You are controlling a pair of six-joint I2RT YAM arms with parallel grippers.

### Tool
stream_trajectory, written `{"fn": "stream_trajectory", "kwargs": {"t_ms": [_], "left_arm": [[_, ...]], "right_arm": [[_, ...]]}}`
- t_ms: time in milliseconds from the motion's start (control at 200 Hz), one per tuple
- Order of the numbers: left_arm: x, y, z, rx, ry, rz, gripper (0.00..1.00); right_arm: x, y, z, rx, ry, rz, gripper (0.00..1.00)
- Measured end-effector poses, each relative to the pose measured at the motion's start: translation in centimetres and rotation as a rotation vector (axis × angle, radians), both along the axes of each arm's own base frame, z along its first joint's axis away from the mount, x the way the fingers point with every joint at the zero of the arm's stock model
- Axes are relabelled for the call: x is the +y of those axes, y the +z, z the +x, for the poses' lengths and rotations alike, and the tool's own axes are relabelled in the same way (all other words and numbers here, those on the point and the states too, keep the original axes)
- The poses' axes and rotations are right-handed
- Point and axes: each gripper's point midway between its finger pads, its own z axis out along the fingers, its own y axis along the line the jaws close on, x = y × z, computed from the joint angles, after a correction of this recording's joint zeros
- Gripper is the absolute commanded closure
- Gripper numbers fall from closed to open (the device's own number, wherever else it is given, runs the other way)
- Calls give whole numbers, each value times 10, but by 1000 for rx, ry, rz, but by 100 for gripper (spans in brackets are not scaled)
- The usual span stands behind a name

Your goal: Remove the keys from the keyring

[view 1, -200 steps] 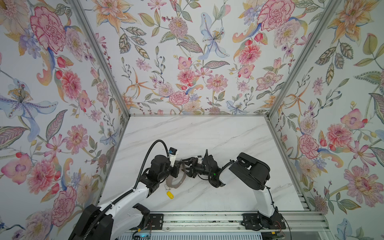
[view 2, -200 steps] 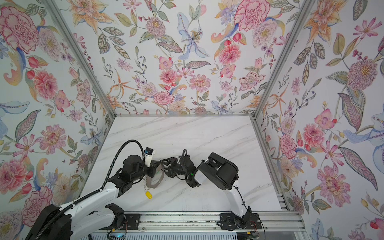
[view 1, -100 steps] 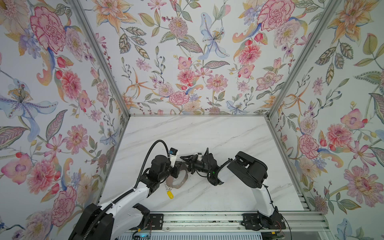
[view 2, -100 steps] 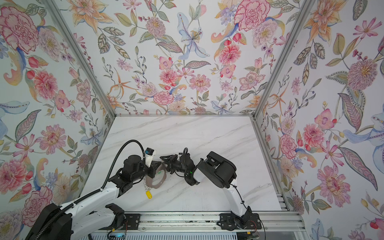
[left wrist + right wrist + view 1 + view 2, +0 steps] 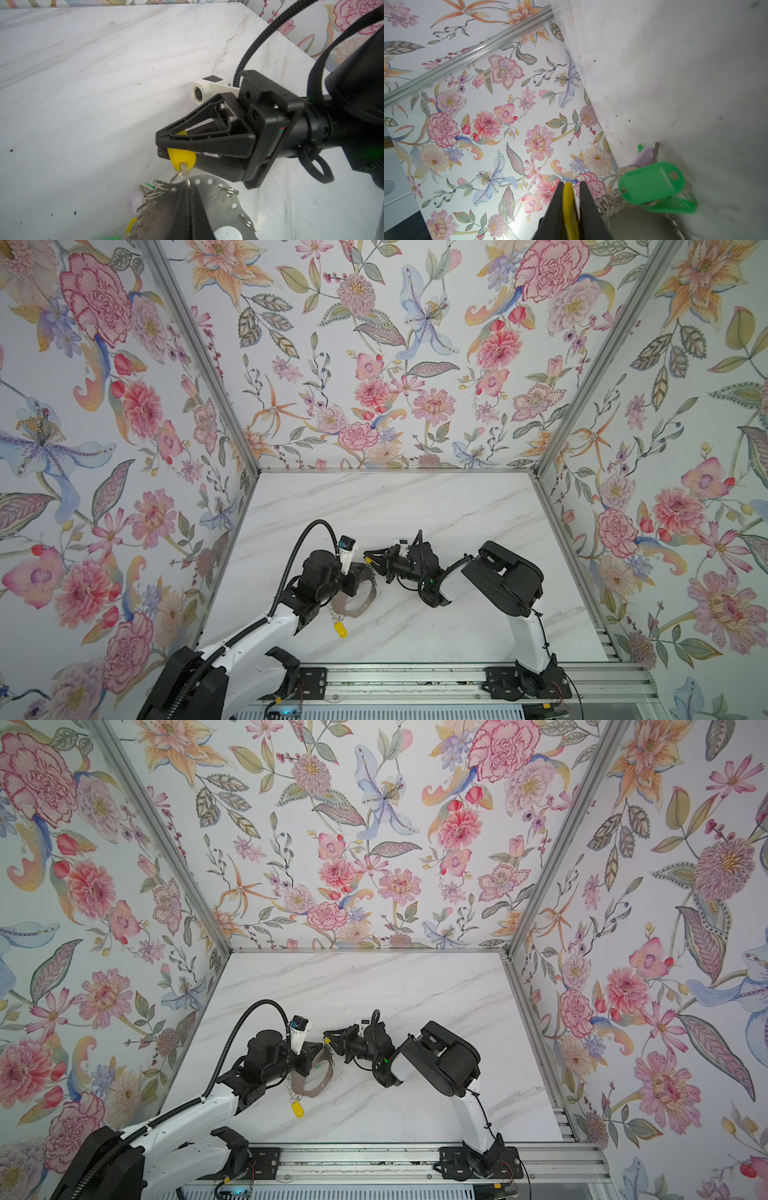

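Note:
The keyring (image 5: 354, 606) (image 5: 319, 1082) is a flat grey plate edged with wire loops, held tilted above the table. My left gripper (image 5: 190, 207) (image 5: 355, 577) is shut on its rim. One of the keys carries a yellow tag (image 5: 182, 158) (image 5: 569, 199) on a loop at the plate's upper edge, and my right gripper (image 5: 570, 187) (image 5: 161, 145) (image 5: 368, 559) (image 5: 328, 1039) is closing on that tag. Another yellow tag (image 5: 340, 630) (image 5: 297, 1109) dangles below the plate. Green tags (image 5: 652, 184) and a pale lilac tag (image 5: 136, 202) hang from other loops.
The white marble table (image 5: 395, 506) is closed in by floral walls at the left, back and right. A metal rail (image 5: 415, 676) with both arm bases runs along the front edge. Both arms meet left of the table's middle.
My right gripper has moved toward the back of the table, to the keyring's upper edge and is closing on the yellow tag. The left gripper and the plate have held still.

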Motion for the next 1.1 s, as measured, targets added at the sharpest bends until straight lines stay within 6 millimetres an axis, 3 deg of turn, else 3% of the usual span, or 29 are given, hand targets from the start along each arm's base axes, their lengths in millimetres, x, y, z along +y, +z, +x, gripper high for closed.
{"fn": "stream_trajectory", "kwargs": {"t_ms": [275,806,1101], "left_arm": [[0,0,0,0,0,0,100],[3,3,-1,-9,15,-91,100],[7,24,6,-71,45,-196,100]], "right_arm": [[-8,-2,-5,-12,10,-25,100],[-11,-1,-16,-143,129,-156,100],[-1,25,-20,-302,213,-238,100]]}}
